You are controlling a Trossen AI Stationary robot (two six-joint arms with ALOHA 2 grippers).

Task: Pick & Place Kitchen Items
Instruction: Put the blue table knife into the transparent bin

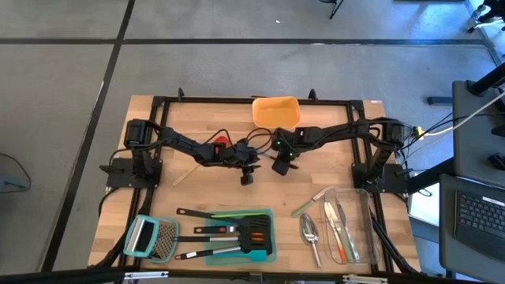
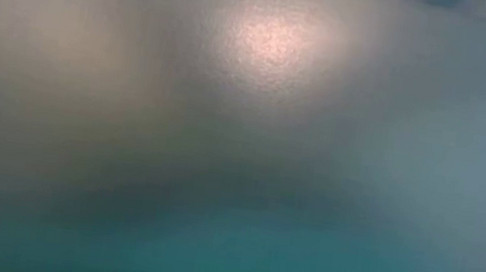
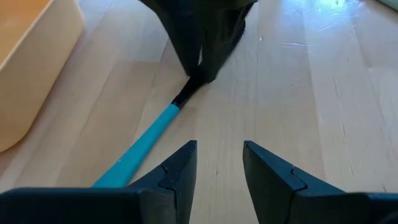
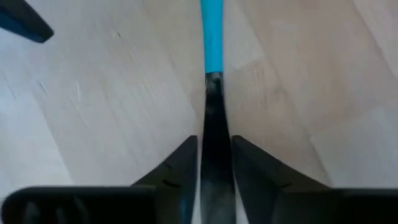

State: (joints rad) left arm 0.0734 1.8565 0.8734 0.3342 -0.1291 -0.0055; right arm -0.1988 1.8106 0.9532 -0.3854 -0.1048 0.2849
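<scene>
My right gripper (image 1: 281, 166) stands at the table's middle, just in front of the orange container (image 1: 276, 112). It is part open around a slim utensil with a black end (image 4: 214, 112) and a teal handle (image 3: 149, 137). My left gripper (image 1: 247, 177) is close beside it on the left. It is open (image 3: 219, 152) and faces the right gripper. The teal handle runs toward my left gripper's one finger (image 3: 177, 171) and its free end is hidden behind that finger. The low view shows only a blur. My right gripper has the utensil's black end (image 4: 215, 134) between its two fingers, just behind where the teal handle (image 4: 211, 31) begins. The utensil sticks out forward from between the fingers, along them. In the left wrist view it slants from the fingers (image 3: 199, 50) toward my left gripper.
A teal tray (image 1: 268, 254) with black turners and a grater (image 1: 150, 237) lie at the near left. A clear container (image 1: 364, 229) with cutlery stands at the near right, with a green-handled knife (image 1: 304, 207) and silver spoon (image 1: 310, 230) beside it. A pale stick (image 1: 184, 175) lies left of centre.
</scene>
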